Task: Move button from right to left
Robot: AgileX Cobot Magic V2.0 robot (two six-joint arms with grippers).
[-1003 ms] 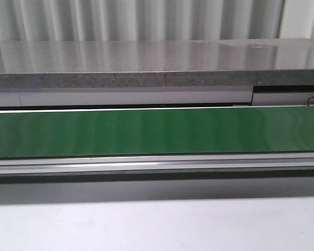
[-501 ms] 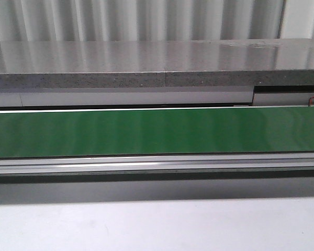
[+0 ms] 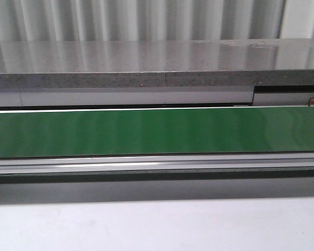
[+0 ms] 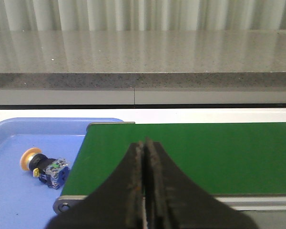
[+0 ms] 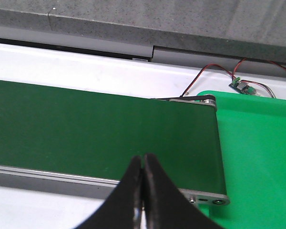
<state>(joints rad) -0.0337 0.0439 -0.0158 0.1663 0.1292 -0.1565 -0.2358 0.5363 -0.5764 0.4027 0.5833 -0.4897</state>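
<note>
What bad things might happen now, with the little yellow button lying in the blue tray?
1. The yellow-capped push button lies on its side in the blue plastic tray, so its round cap might let it roll if the tray is bumped.
2. It rests close to the end of the green conveyor belt, and a low sweep by the shut left gripper could knock it.
3. The thin red and black wires near the green tray could snag the right gripper.

Green belt (image 3: 157, 132), blue tray (image 4: 19, 200) (button (image 4: 45, 167) yellow-capped).

Bare green belt (image 3: 157, 130); stone ledge (image 3: 157, 65) behind
</note>
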